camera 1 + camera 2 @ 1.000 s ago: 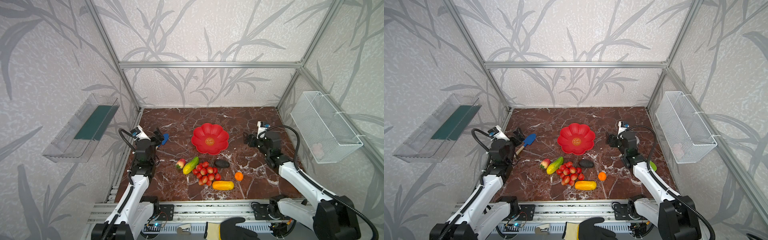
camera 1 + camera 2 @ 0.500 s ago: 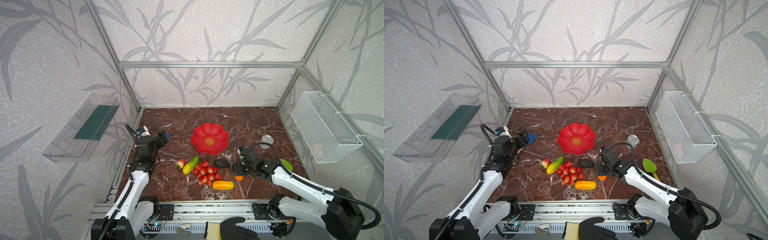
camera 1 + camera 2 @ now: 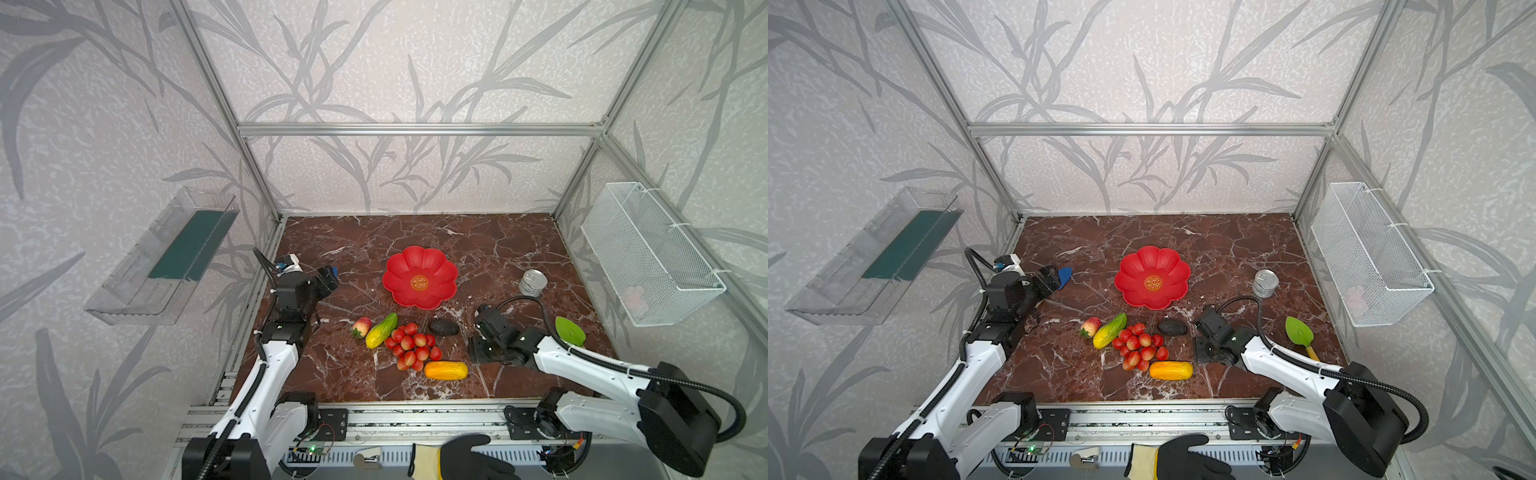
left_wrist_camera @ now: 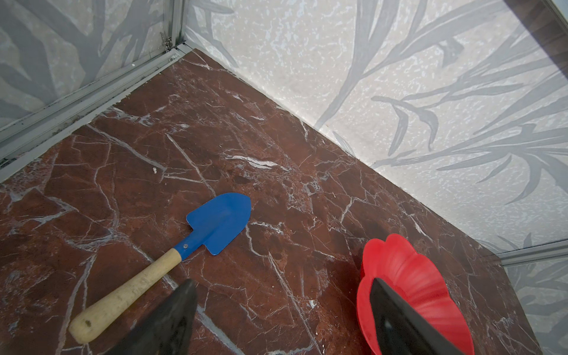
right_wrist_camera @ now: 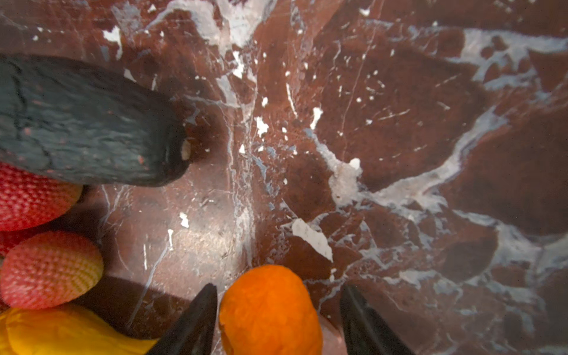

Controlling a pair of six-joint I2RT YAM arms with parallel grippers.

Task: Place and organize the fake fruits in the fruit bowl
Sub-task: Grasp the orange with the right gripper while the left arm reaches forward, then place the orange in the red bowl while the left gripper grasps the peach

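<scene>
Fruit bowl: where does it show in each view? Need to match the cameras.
Top views: the fruit bowl sits near the centre of both, empty.
Left wrist: in view, partly cut off by the picture's edge.
Right wrist: not in it.
Landmark: the blue trowel lies left of the bowl in both top views and shows beside it in the left wrist view.

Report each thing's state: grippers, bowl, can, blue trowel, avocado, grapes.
Right gripper: open, fingers straddling small orange plastic fruit.
Left gripper: open, empty.
Red scalloped plastic bowl: upright, empty.
Dark bumpy avocado: lying outside bowl.
Red grape bunch: lying outside bowl.
Silver tin can: upright.
Blue-bladed wooden-handled trowel: lying flat.
</scene>
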